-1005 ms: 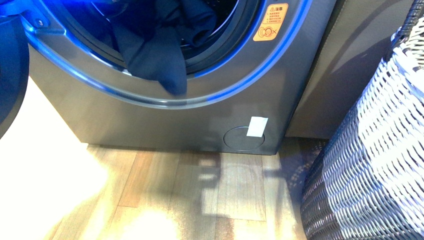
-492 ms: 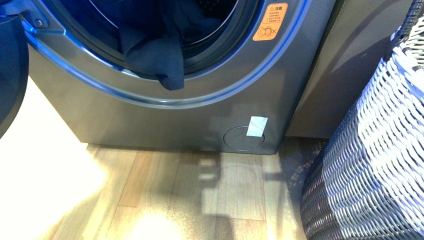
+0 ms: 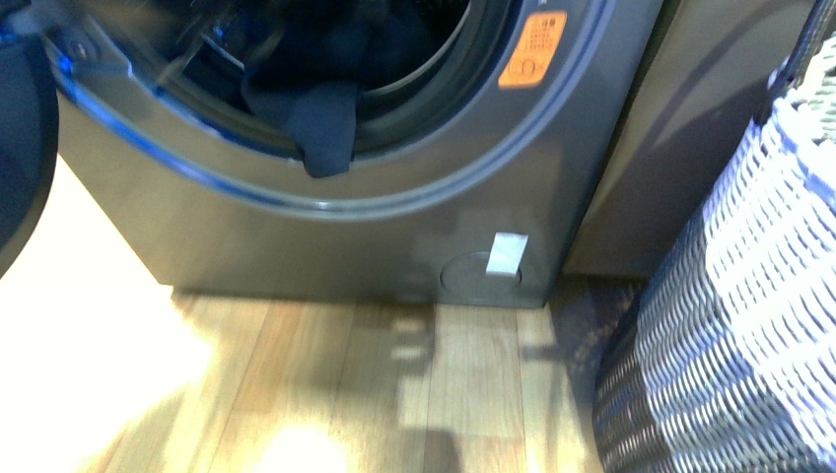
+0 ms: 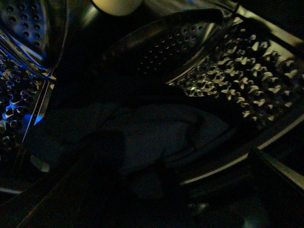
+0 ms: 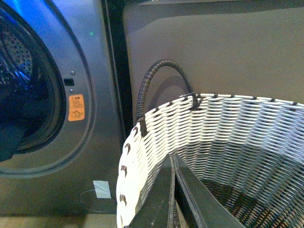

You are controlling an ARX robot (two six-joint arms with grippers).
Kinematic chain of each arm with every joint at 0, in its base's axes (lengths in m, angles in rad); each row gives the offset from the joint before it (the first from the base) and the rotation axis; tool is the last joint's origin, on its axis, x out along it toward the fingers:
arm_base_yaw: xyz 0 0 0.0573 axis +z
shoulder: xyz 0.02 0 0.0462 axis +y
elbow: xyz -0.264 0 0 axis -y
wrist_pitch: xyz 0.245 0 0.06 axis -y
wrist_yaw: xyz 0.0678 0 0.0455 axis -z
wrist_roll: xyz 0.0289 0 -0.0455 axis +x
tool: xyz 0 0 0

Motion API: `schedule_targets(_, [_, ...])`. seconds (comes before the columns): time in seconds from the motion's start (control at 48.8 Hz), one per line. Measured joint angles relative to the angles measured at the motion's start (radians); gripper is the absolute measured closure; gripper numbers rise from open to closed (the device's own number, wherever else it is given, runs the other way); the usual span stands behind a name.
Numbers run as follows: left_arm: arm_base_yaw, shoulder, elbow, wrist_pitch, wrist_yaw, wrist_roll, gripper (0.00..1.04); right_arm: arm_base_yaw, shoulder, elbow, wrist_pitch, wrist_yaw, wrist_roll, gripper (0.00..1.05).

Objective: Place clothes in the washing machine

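Right claw (image 5: 175,190) clenched over the basket (image 5: 142,156); clothes (image 3: 325,133) overhang washing machine (image 3: 394,236) rim; left claw unseen.

There was one grey metallic front-loading washing machine (image 3: 296,236), one dark navy garment (image 3: 320,133), one white woven basket (image 3: 730,325).

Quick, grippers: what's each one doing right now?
Left gripper: not visible; its camera looks into the dark drum.
Right gripper: fingers together, empty, over the basket.
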Motion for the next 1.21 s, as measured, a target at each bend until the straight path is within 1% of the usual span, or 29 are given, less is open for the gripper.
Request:
schedule_targets(0.103, [0.014,-0.181,-0.209,0.028,0.058,-0.020,0.06,0.000,0.000,0.000,0.000,0.000,0.000,1.02])
schedule_targets(0.226, [0.064,-0.459,-0.401,-0.034,0.115,-0.047,0.06,0.000,0.000,0.000,0.000,0.000,0.000,1.02])
schedule_targets(0.328, [0.096,-0.667,-0.469,-0.144,0.143,-0.033,0.06,0.000,0.000,0.000,0.000,0.000,0.000,1.02])
schedule_targets(0.451, [0.102,-0.868,-0.513,-0.269,0.167,-0.006,0.06,0.000,0.000,0.000,0.000,0.000,0.000,1.02])
schedule_targets(0.472, [0.097,-0.906,-0.520,-0.299,0.149,-0.004,0.07,0.000,0.000,0.000,0.000,0.000,0.000,1.02])
schedule_targets(0.492, [0.083,-0.965,-0.535,-0.344,0.069,-0.016,0.12,0.000,0.000,0.000,0.000,0.000,0.000,1.02])
schedule_targets(0.533, [0.077,-1.049,-0.570,-0.401,-0.030,-0.039,0.19,0.000,0.000,0.000,0.000,0.000,0.000,1.02])
schedule_targets(0.574, [0.079,-1.135,-0.616,-0.447,-0.085,-0.052,0.26,0.000,0.000,0.000,0.000,0.000,0.000,1.02])
schedule_targets(0.595, [0.082,-1.173,-0.643,-0.454,-0.095,-0.058,0.30,0.000,0.000,0.000,0.000,0.000,0.000,1.02])
schedule_targets(0.718, [0.105,-1.325,-0.756,-0.427,-0.098,-0.074,0.51,0.000,0.000,0.000,0.000,0.000,0.000,1.02])
schedule_targets(0.841, [0.126,-1.374,-0.850,-0.403,-0.078,-0.081,0.73,0.000,0.000,0.000,0.000,0.000,0.000,1.02])
schedule_targets(0.902, [0.163,-1.393,-0.893,-0.398,-0.009,-0.084,0.84,0.000,0.000,0.000,0.000,0.000,0.000,1.02])
schedule_targets(0.923, [0.180,-1.401,-0.912,-0.396,0.000,-0.085,0.89,0.000,0.000,0.000,0.000,0.000,0.000,1.02])
schedule_targets(0.984, [0.202,-1.425,-0.946,-0.393,-0.002,-0.088,1.00,0.000,0.000,0.000,0.000,0.000,0.000,1.02])
schedule_targets(1.005, [0.208,-1.434,-0.955,-0.390,-0.004,-0.091,1.02,0.000,0.000,0.000,0.000,0.000,0.000,1.02])
schedule_targets(1.046, [0.211,-1.455,-0.970,-0.388,-0.003,-0.092,1.01,0.000,0.000,0.000,0.000,0.000,0.000,1.02])
schedule_targets(1.21, [0.211,-1.530,-1.030,-0.386,0.006,-0.092,1.01,0.000,0.000,0.000,0.000,0.000,0.000,1.02])
